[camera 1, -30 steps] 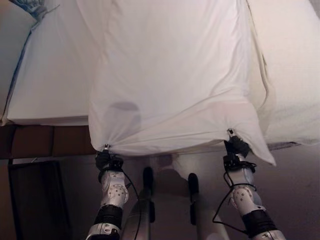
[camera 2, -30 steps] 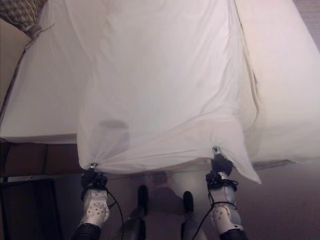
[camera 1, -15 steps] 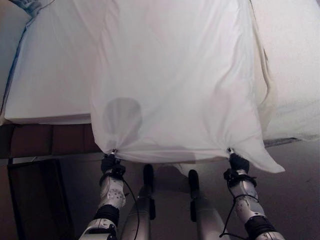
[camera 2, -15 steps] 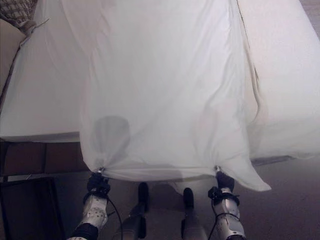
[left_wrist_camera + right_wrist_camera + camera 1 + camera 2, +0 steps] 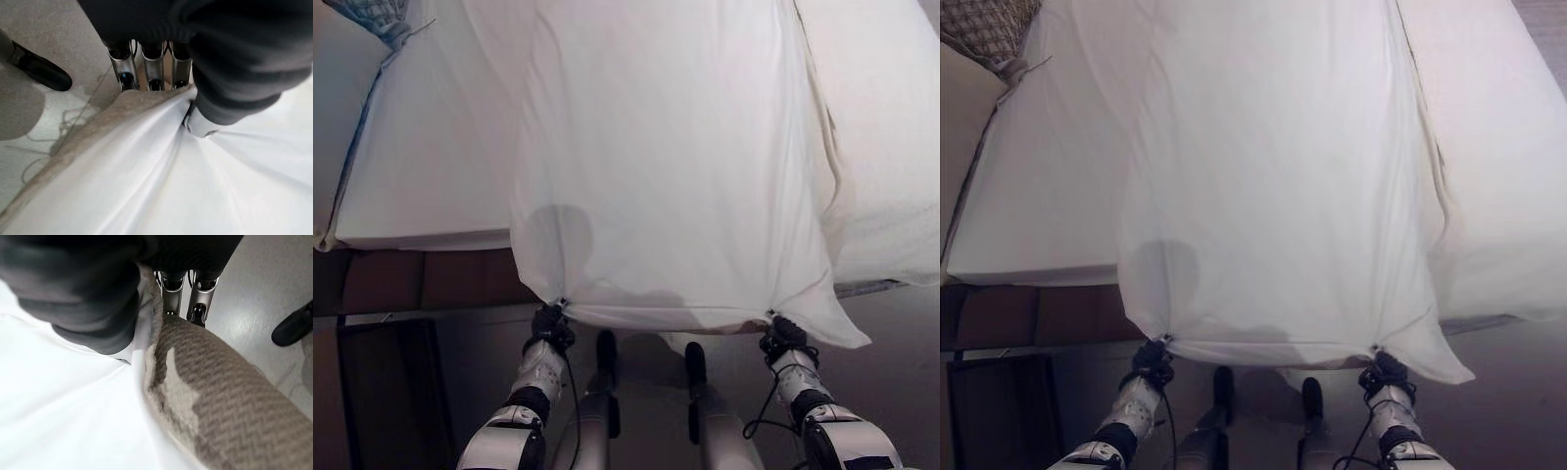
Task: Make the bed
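Pulling the white sheet [image 5: 666,166] off the foot of the bed [image 5: 421,186], left hand [image 5: 551,324] and right hand [image 5: 783,338] fingers [image 5: 154,73] pinched on its near corners; next, likely lay it down flat.

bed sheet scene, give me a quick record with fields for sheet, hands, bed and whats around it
sheet: white sheet spread lengthwise down the bed, its near edge hanging past the bed's end
left hand: left hand pinching the sheet's near left corner
right hand: right hand pinching the near right corner, with a grey woven layer under the white cloth
bed: white mattress bare on both sides of the sheet
surroundings: patterned pillow at the far left; grey floor below
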Motion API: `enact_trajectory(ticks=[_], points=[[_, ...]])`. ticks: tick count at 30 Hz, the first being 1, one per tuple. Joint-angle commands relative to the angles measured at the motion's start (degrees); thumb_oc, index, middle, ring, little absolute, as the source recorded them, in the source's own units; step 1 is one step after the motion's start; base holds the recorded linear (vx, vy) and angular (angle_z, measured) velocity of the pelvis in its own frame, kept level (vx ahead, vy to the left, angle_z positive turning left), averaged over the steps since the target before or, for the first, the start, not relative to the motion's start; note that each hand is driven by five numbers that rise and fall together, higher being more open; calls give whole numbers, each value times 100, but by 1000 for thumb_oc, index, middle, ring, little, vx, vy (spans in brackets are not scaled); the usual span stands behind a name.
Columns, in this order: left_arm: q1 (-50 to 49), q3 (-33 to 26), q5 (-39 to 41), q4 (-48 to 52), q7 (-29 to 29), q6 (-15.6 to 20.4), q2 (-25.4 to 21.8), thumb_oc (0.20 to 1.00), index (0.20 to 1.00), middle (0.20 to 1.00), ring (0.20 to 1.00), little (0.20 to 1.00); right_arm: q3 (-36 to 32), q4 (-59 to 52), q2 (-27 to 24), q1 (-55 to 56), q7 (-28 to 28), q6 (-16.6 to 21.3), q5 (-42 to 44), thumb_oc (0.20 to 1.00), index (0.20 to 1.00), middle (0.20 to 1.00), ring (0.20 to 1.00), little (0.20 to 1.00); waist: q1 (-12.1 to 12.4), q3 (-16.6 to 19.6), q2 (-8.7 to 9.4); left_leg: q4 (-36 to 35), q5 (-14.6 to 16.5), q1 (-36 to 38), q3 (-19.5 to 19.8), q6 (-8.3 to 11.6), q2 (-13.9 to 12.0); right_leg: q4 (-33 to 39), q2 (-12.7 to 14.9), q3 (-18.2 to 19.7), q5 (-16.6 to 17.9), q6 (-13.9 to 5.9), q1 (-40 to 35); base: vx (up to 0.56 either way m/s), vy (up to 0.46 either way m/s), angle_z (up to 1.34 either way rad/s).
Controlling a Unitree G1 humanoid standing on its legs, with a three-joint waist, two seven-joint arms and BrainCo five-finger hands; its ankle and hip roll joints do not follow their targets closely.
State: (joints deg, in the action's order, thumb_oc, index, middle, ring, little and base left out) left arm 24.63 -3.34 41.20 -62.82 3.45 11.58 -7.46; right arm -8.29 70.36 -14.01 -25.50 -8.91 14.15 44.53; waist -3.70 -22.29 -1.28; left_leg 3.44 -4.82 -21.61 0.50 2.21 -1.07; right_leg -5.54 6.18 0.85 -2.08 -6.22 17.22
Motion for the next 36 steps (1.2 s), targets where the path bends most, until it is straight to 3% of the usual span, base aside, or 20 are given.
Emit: enact_trajectory(ticks=[1, 5, 12, 17, 20, 22, 23, 24, 28, 31, 36], points=[[-1175, -183, -625, -1428, 397, -386, -612, 1000, 1000, 1000, 1000, 1000, -445, 1024, -802, 1133, -561, -327, 221, 1000, 1000, 1000, 1000, 1000, -28, 259, 29, 294, 268, -221, -195, 220, -98, 102, 135, 209, 586, -178, 585, 0, 0, 0], [-1175, -200, -698, -1612, 491, -547, -547, 1000, 1000, 1000, 1000, 1000, -247, 1086, -624, 1092, -386, -548, 163, 1000, 1000, 1000, 1000, 1000, -23, 321, 42, 296, 280, -154, -198, 214, -122, 74, 119, 196, 560, -162, 530, 9, -2, 0], [-1531, -126, -823, -1551, 213, -499, -407, 1000, 1000, 1000, 1000, 1000, -87, 1123, -443, 1331, -233, -639, -229, 1000, 1000, 1000, 1000, 1000, 42, 414, 47, 272, 299, -31, -127, 197, -114, 119, 152, 117, 519, -171, 354, 26, -9, 1], [-1767, -8, -1068, -1383, 47, -358, -394, 1000, 1000, 1000, 1000, 1000, 49, 920, -238, 1520, -117, -537, -307, 1000, 1000, 1000, 1000, 1000, 92, 459, 63, 245, 307, 30, -77, 192, -106, 158, 166, 66, 498, -179, 279, 17, -8, 1], [-1762, 121, -827, -858, 20, -54, -391, 1000, 1000, 1000, 1000, 1000, 299, 459, -124, 1515, -116, -355, -454, 1000, 1000, 1000, 1000, 1000, 117, 438, 80, 252, 315, 29, -59, 194, -95, 145, 166, 53, 476, -187, 278, 2, -7, 3], [-1988, 814, -998, 618, -100, 223, -486, 1000, 1000, 1000, 1000, 1000, 677, -598, -52, 1613, -91, -94, -656, 1000, 1000, 1000, 1000, 1000, 113, 360, 66, 284, 285, -33, -39, 198, -79, 133, 162, 58, 487, -189, 313, 0, 0, 0], [-1996, 816, -999, 625, -97, 220, -487, 1000, 1000, 1000, 1000, 1000, 678, -606, -48, 1622, -96, -96, -658, 1000, 1000, 1000, 1000, 1000, 114, 363, 67, 285, 286, -32, -39, 198, -79, 133, 162, 57, 486, -189, 311, -32, -11, 5], [-2164, 1339, -1504, 1621, -151, 367, -787, 1000, 1000, 1000, 1000, 1000, 932, -1398, -80, 1735, 13, 54, -708, 1000, 1000, 1000, 1000, 1000, 99, 326, 63, 297, 280, -46, -34, 197, -76, 112, 152, 69, 483, -192, 331, -11, 0, 7], [-2095, 1785, -1600, 2392, -557, 441, -1178, 1000, 1000, 1000, 1000, 1000, 1435, -2375, -323, 1759, 430, 126, -821, 1000, 1000, 1000, 1000, 1000, 65, 298, 76, 342, 284, -103, -53, 204, -76, 51, 131, 90, 462, -195, 398, -24, 7, 4], [-1637, 2434, -1275, 3191, -1359, 392, -1562, 1000, 1000, 1000, 1000, 1000, 2081, -3360, -778, 1485, 1374, 51, -460, 1000, 1000, 1000, 1000, 1000, 23, 238, 107, 409, 306, -180, -106, 208, -89, -11, 104, 161, 473, -194, 526, -34, 9, -7], [-873, 3103, -948, 3623, -2083, 221, -1802, 1000, 1000, 1000, 1000, 1000, 2693, -3662, -1165, 842, 2201, -158, -166, 1000, 1000, 1000, 1000, 1000, 14, 187, 115, 528, 305, -365, -130, 219, -82, -112, 67, 195, 477, -179, 731, -44, -2, -8]])
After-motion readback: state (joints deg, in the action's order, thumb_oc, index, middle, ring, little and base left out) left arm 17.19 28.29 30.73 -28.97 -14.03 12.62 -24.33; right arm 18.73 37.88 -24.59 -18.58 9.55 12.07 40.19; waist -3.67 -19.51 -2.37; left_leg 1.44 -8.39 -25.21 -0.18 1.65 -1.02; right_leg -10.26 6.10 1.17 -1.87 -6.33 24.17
